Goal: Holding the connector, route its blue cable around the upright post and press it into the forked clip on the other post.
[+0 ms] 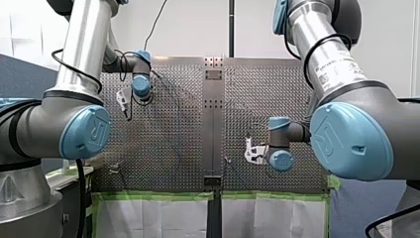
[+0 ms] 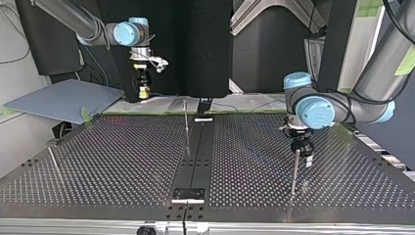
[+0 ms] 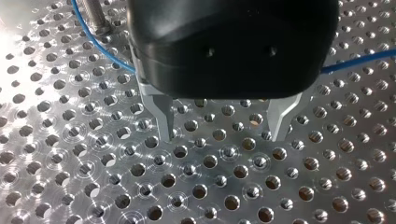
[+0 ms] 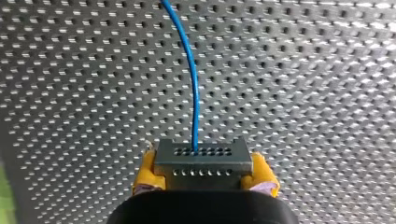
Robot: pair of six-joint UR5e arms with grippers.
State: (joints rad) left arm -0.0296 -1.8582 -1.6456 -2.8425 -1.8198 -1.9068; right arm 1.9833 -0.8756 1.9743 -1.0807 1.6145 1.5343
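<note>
**Status: connector in hand, cable at a post, clip step outstanding**

Perforated table (image 2: 122, 161): carries thin upright posts. None can be made out as the forked clip from across the table (too thin at that range).

Right gripper (image 4: 204, 179): yellow pads (image 4: 145, 173) clamped on either side of the grey connector (image 4: 203, 158). The connector sits square between them, its row of holes facing ahead. Hold looks firm. In the top view this gripper hangs raised, near the table's edge on the arms' side.

Left gripper (image 3: 222, 133): metal fingers (image 3: 161, 112) spread apart, tips just above the plate, only bare holes between them. It holds nothing.

Post (image 3: 95, 18): stands behind and to one side of the left fingers, apart from them.

Blue cable (image 4: 194, 93): leaves the connector's face and runs straight ahead of the right pads in a gentle bend. At the left gripper it curves close by the foot of the post and passes under the gripper body, behind the fingers. It comes out again on the other side. No part of it lies between the fingers.

Judgement:
- Done: connector gripped.
- Under way: the cable bends at the post, but how far round I cannot tell.
- Left: carry the cable to the forked clip and press it in. No view shows the cable seated in any clip, so I count that step as not yet done
</note>
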